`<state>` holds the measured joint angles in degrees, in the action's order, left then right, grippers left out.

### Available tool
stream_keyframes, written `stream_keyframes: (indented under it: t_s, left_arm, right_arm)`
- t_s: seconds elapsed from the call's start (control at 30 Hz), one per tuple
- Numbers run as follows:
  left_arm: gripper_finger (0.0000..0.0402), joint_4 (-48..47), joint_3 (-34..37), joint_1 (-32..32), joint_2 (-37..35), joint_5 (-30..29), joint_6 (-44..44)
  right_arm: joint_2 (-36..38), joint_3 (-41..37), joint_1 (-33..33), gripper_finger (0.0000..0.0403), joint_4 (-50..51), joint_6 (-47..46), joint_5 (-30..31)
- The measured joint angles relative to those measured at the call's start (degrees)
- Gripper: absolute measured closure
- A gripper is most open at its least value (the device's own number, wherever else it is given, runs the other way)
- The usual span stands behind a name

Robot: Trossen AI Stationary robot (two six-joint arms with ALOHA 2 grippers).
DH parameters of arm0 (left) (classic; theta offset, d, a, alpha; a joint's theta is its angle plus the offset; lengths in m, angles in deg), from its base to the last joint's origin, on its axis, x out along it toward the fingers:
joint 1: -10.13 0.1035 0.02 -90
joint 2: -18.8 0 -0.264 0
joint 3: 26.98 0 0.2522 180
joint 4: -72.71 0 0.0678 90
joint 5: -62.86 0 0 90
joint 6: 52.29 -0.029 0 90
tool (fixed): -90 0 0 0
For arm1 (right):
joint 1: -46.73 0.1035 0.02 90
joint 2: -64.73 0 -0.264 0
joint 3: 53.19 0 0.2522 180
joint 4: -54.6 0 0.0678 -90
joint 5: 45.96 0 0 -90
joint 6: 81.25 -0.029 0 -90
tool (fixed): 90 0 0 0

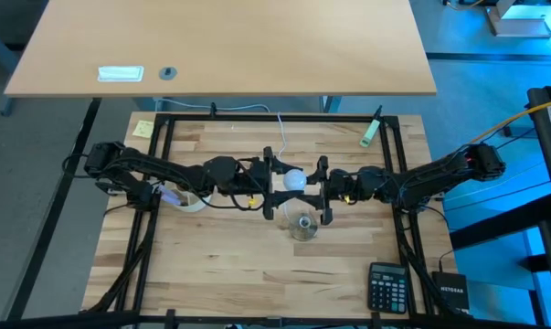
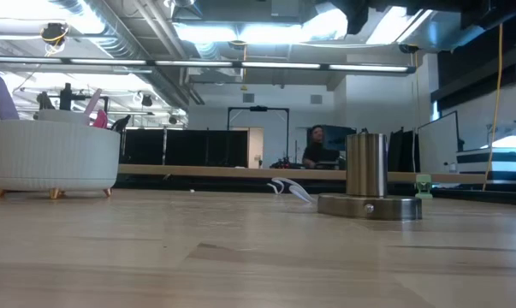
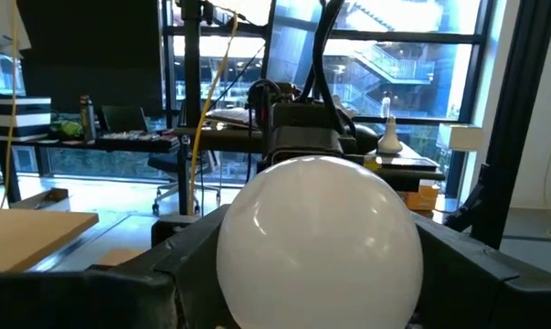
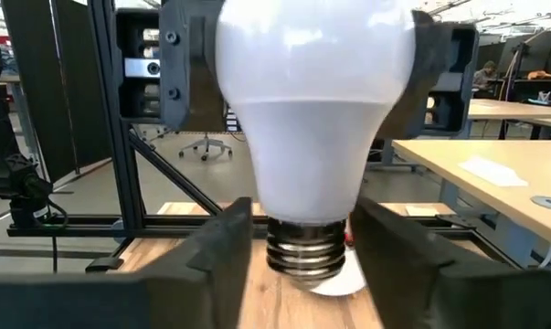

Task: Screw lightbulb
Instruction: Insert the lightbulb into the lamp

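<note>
I've got the lightbulb (image 1: 294,180) held in the air between both tools; the left tool (image 1: 273,180) grips its glass dome, the right tool (image 4: 300,239) brackets the grey screw base, though whether it pinches I cannot tell; the socket (image 1: 301,222) sits on the bench (image 1: 238,274) just below the tools, empty; so, by my reckoning, pickup is done; lowering, seating and twisting remain.

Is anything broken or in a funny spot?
Nothing looks broken. The lightbulb is up in the air between the left end effector and the right end effector, not in the socket, which stands upright on the table.
</note>
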<state>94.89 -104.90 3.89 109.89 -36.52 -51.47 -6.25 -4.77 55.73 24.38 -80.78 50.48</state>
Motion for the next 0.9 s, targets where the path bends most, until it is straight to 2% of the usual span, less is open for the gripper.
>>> stream_keyframes:
  t_s: [0.13, 0.27, 0.43, 0.5, 0.6, 0.73, 0.9]
  left_arm:
    - [0.0141, -0.46, -0.04, 0.00, 0.00, -1.33, -0.79]
    - [0.0141, -7.30, -1.91, -1.35, 0.01, -6.27, -2.94]
    - [0.0142, -12.53, -3.45, -4.94, 0.00, -12.90, -4.29]
    - [0.0142, -13.74, -3.45, -6.48, 0.00, -15.96, -3.56]
    - [0.0142, -17.18, -3.45, -8.49, -0.02, -20.29, -0.38]
    - [0.0142, -21.19, -3.43, -10.92, 0.00, -24.77, 4.42]
    - [0.0142, -22.28, -3.45, -13.10, 0.00, -25.55, 6.06]
  right_arm:
    - [2.53, 0.00, 0.02, 0.0161, 5.55, 2.38, 1.72]
    - [9.29, 0.00, 0.04, 0.0122, 20.02, 1.16, 1.85]
    - [14.94, -0.04, 1.13, 0.0105, 41.55, -7.99, -1.90]
    - [14.83, -1.41, 3.10, 0.0107, 44.37, -9.91, -3.25]
    - [13.35, -6.24, 7.24, 0.0114, 41.16, -10.98, -3.26]
    - [10.73, -15.16, 9.93, 0.0121, 32.01, -11.07, 2.25]
    - [4.62, -23.22, 9.74, 0.0123, 15.91, -10.42, 4.53]
